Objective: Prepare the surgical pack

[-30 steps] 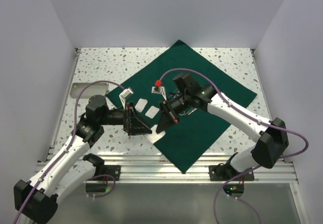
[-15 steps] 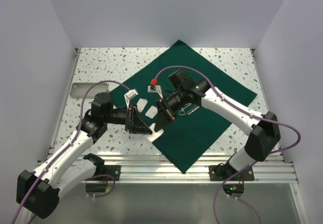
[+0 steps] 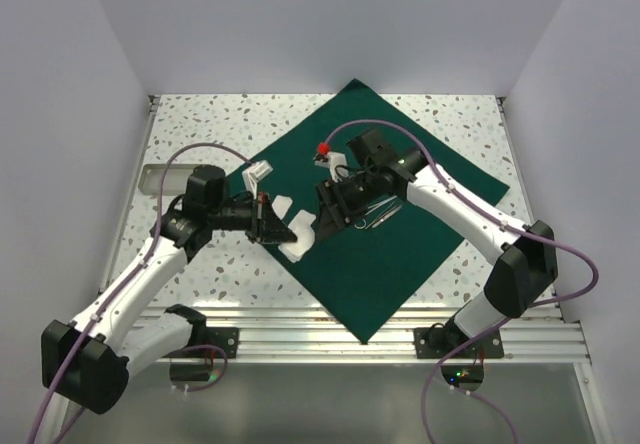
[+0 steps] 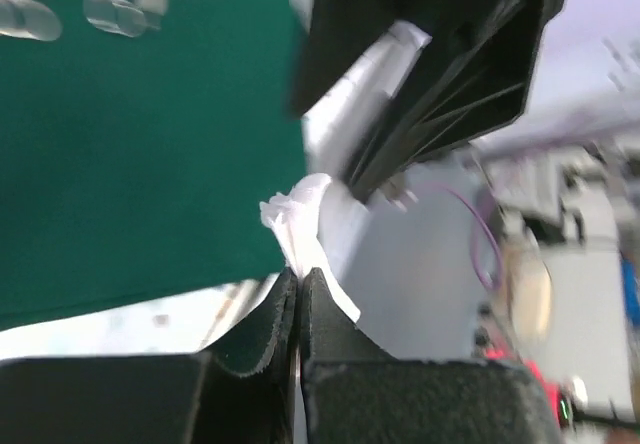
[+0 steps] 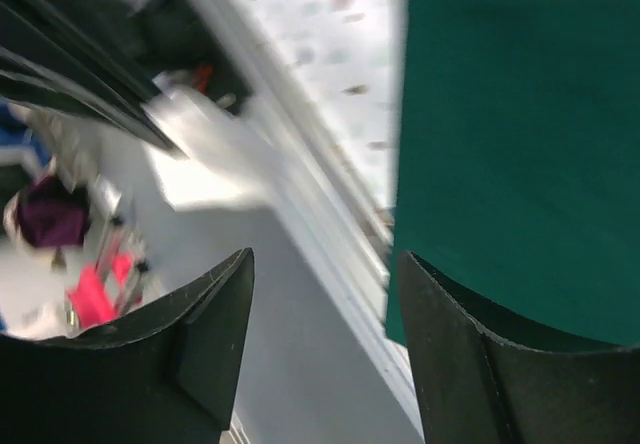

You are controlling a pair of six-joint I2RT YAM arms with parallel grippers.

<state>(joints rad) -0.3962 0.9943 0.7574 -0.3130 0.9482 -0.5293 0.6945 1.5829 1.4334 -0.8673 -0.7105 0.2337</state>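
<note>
I'm at the laying-out step. My left claw (image 4: 300, 282) is pinched fully closed on a crumpled white gauze square (image 4: 303, 226), which it holds at the left edge of the dark green cloth drape (image 3: 410, 164), left of centre in the overhead view. My right claw (image 5: 325, 264) stands spread apart with nothing between its fingers, just beside the gauze on the drape side.

The drape lies flat as a diamond across the middle of the frame, not yet folded, with the speckled table (image 3: 200, 129) under it. Next, as I judge it, I carry the gauze out to the left and set it in the metal tray. The right claw needn't draw clear first, since it sits out of that path.

The thin silver scissor-like instruments (image 3: 377, 212) lie on the drape at centre, close under the right wrist, so I'd mind not to nudge them. A second white gauze piece (image 3: 283, 205) lies just above the left claw.
</note>
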